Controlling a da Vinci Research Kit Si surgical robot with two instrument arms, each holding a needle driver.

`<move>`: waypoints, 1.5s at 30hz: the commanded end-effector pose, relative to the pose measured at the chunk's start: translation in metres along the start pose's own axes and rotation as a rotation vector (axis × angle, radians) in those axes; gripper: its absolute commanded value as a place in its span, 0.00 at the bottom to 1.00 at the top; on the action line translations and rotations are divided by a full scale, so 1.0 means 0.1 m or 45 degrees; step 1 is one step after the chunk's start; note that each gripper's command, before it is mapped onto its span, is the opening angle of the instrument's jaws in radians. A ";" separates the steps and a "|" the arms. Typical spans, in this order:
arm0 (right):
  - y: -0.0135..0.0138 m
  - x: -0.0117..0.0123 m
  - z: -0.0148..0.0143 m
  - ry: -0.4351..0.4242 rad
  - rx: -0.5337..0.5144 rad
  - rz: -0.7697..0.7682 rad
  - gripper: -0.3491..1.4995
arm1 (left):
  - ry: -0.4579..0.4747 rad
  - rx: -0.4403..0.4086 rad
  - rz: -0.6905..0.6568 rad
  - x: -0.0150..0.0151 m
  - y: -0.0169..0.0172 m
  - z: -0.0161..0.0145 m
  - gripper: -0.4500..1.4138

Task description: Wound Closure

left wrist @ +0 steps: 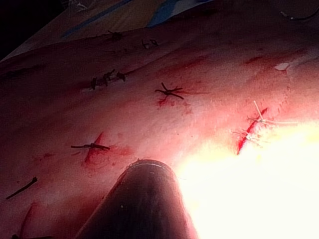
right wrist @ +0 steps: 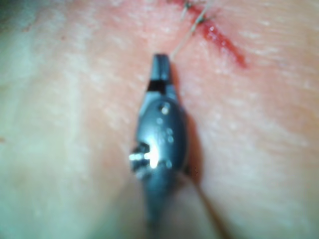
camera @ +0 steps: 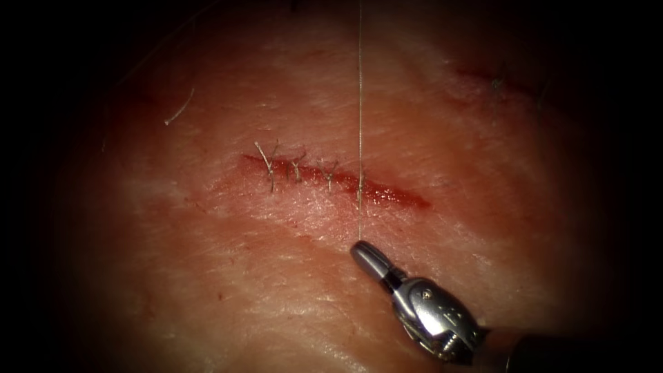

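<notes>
Endoscope count: one red slit-like cut in one slab of pale pink pork tissue; three knotted stitches with short pale cut thread ends across its left part; one thin pale taut thread crossing the cut; one silver two-jawed right tool, jaws closed on that thread; one stray pale thread scrap upper left. Needle count: cannot tell.

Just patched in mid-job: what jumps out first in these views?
The taut thread stands out: it runs straight up the endoscope view, crossing the cut in the tissue. Its lower end is held in the shut right tool, below the cut. On the cut's left half sit three stitches with short ends; its right end gapes red.
</notes>
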 end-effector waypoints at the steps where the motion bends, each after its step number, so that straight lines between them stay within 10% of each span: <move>1: -0.006 -0.012 0.004 -0.006 0.004 0.001 0.00 | -0.001 0.010 0.002 0.004 -0.004 0.007 0.00; 8: -0.005 -0.007 0.009 -0.036 0.014 0.006 0.00 | 0.002 0.003 0.006 0.001 0.010 0.006 0.00; 15: -0.007 0.043 -0.004 -0.078 0.031 0.008 0.77 | 0.014 -0.038 0.021 -0.008 0.061 -0.029 0.00; 27: 0.032 0.147 -0.010 -0.223 0.074 -0.110 0.81 | 0.071 -0.054 0.050 0.006 0.119 -0.122 0.00; 45: 0.073 0.114 0.105 -0.323 0.072 -0.148 0.96 | 0.128 -0.109 0.056 0.046 0.153 -0.199 0.00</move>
